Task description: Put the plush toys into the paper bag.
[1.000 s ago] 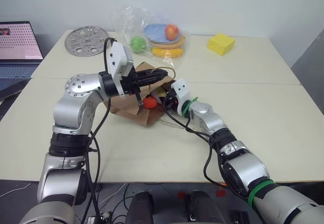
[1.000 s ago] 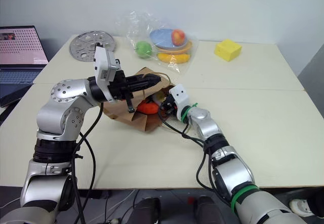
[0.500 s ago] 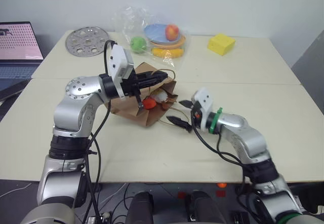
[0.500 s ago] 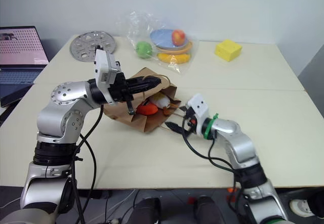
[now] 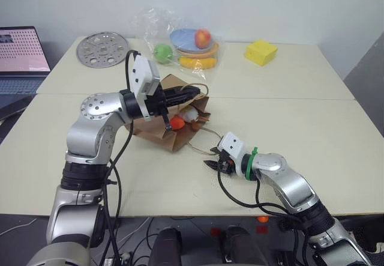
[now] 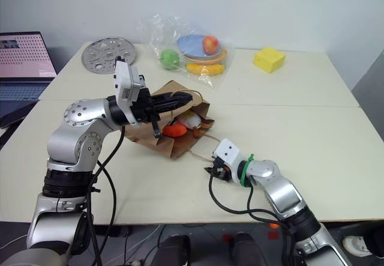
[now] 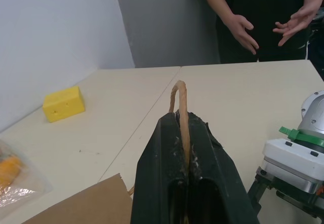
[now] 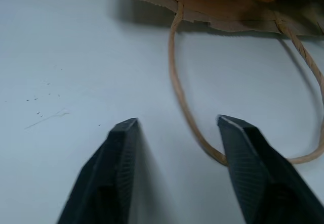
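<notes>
Inside paper bag (image 5: 162, 131): plush toys (image 5: 183, 120) half hidden | handle (image 7: 180, 114) pinched, left claw (image 7: 186, 133)

The paper bag (image 5: 165, 131) is brown, and its thin handle (image 8: 178, 85) is light brown. Inside its mouth sit 2 plush toys: an orange one (image 5: 177, 122) and a white one (image 5: 192, 116). Both grippers, the left gripper (image 7: 186, 148) and the right gripper (image 8: 178, 133), have black fingers. The right arm wears a green ring (image 5: 249, 161) and a white box (image 5: 229, 145). The table (image 5: 312, 116) is pale cream. On it are a yellow block (image 5: 261, 52), a silver round plate with holes (image 5: 102, 41), and a clear bag (image 5: 180, 44) holding a green ball, a red and yellow fruit, a blue plate and a yellow fruit. The laptop screen (image 5: 21, 50) is pink with dark dots. The person's clothes (image 7: 263, 11) are black.
</notes>
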Motion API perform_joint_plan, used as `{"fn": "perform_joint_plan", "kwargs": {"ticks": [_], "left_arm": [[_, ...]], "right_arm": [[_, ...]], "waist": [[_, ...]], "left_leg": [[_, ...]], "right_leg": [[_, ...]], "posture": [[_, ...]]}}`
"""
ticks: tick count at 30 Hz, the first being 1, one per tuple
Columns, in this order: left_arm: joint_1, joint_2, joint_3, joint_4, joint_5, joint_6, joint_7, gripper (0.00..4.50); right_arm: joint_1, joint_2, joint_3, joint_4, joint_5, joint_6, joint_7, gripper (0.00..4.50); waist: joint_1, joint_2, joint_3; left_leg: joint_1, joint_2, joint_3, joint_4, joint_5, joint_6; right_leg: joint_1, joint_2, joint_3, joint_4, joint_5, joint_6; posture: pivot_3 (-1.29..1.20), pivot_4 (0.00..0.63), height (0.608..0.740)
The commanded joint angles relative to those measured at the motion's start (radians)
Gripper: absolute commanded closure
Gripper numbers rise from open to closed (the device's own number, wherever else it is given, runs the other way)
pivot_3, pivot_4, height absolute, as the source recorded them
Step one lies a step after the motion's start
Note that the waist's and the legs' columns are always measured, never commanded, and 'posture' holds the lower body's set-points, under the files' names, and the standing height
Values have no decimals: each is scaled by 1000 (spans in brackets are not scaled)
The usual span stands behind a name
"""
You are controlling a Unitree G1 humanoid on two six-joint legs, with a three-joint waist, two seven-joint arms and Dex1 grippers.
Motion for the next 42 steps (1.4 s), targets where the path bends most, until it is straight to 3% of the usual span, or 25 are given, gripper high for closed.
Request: {"fn": "perform_joint_plan", "kwargs": {"ticks": [1,4,8,13,18,22,29,34,38,40,42], "left_arm": [[-19,2,7,-26,-6,-15,8,4500],[-22,1,7,-23,-4,-16,11,4500],[-29,-5,4,-20,-2,-17,21,4500],[-79,-39,19,21,-2,-28,68,4500],[-241,-110,39,212,44,-113,159,4500],[-332,-156,44,357,68,-187,185,4500],[-382,-177,45,478,82,-250,157,4500],[-348,-153,36,481,83,-231,117,4500],[-210,-74,1,332,65,-123,22,4500],[-175,-47,5,291,64,-96,15,4500],[-128,-9,43,222,24,-45,8,4080]], "right_arm": [[-16,9,-22,11,-16,-36,-20,3447],[-20,21,-40,53,-25,-94,-39,4478],[5,42,-129,46,23,-178,-68,4478],[52,43,-236,-112,68,-295,-79,4478],[-10,40,-291,-234,18,-401,-141,4478],[-94,49,-277,-201,-110,-529,-240,4478],[-175,109,-236,-162,-192,-639,-317,4478],[-155,145,-180,-117,-188,-614,-290,4478],[-110,163,-124,-106,-109,-460,-198,4478],[-102,158,-131,-114,-102,-440,-190,3889],[-99,140,-156,-139,-76,-420,-169,3187]], "waist": [[0,0,0],[0,0,0],[0,0,0],[5,0,0],[3,0,0],[1,0,0],[0,0,0],[0,0,0],[-7,0,0],[-4,0,0],[-2,0,0]], "left_leg": [[0,0,0,0,0,0],[0,0,0,0,0,0],[0,0,0,0,0,0],[0,0,0,0,0,0],[0,0,-1,1,0,0],[0,-1,0,1,0,0],[-1,0,-1,-2,0,0],[-1,0,-1,-2,0,0],[0,0,1,-2,0,0],[0,0,0,-2,0,0],[0,1,-2,-1,0,0]], "right_leg": [[0,0,0,0,0,0],[0,0,0,0,0,0],[0,0,0,0,0,0],[0,0,0,0,0,0],[0,0,0,0,0,1],[0,0,0,0,1,2],[-1,1,-1,0,1,2],[-1,1,-1,1,1,2],[-1,0,0,1,1,2],[0,0,-1,1,1,1],[-1,0,-2,2,1,1]], "posture": [[0,150,740],[0,150,740],[0,150,740],[0,150,740],[0,150,740],[0,150,740],[0,150,740],[0,150,740],[0,150,740],[0,150,740],[0,150,740]]}}
